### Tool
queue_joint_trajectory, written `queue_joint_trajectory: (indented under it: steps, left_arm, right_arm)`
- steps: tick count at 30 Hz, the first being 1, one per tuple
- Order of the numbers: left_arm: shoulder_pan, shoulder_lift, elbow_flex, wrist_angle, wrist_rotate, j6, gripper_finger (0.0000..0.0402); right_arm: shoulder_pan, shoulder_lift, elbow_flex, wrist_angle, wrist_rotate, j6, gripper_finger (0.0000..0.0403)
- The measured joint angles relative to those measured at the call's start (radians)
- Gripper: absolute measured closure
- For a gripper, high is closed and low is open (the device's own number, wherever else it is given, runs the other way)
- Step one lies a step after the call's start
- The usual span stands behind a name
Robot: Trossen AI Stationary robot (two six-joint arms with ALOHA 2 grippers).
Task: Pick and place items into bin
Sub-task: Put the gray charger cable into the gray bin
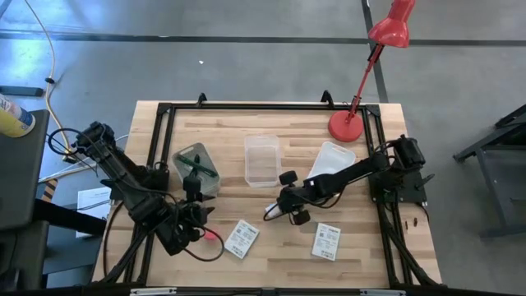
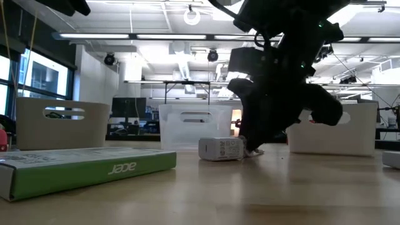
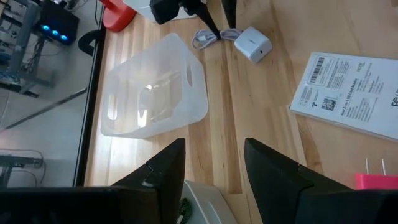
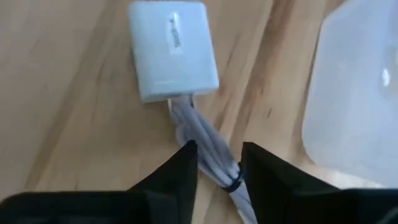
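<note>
Your right gripper point(image 4: 219, 163) has its jaws apart around the white cable point(image 4: 208, 149) by the white cube point(image 4: 172, 50); left gripper point(image 3: 214, 163) jaws apart over the table point(image 3: 261, 112).

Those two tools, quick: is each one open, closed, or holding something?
Left tool: open, holding nothing, above the table near the clear bin.
Right tool: open around the white cable of the white cube, not yet gripping.
</note>
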Motion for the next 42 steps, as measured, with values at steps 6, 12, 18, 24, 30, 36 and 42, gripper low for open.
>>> queue_joint_trajectory:
  steps: [6,12,18,24,30,36,42]
  left_arm:
    - [0.0,0.0,0.0,0.0,-0.002,0.0,0.025]
    - [0.0,0.0,0.0,0.0,-0.004,0.0,0.025]
    - [0.0,0.0,0.0,0.0,-0.004,-0.005,0.025]
    - [0.0,0.0,0.0,0.0,-0.005,0.0,0.025]
    - [0.0,0.0,0.0,0.0,-0.024,0.0,0.025]
    - [0.0,0.0,0.0,0.0,-0.025,0.0,0.025]
    - [0.0,0.0,0.0,-0.002,-0.027,0.003,0.025]
  right_arm:
    - [0.002,0.0,0.0,-0.015,-0.044,0.003,0.0385]
    - [0.015,0.0,0.0,-0.035,-0.042,0.036,0.0376]
    - [0.041,-0.004,0.0,-0.073,-0.04,0.061,0.0397]
    - [0.066,-0.004,0.0,-0.074,-0.045,0.106,0.0387]
    - [0.059,-0.004,-0.001,-0.074,-0.103,0.136,0.0373]
    - [0.048,-0.004,-0.002,-0.074,-0.121,0.139,0.0345]
    - [0.043,-0.004,-0.002,-0.075,-0.131,0.136,0.0334]
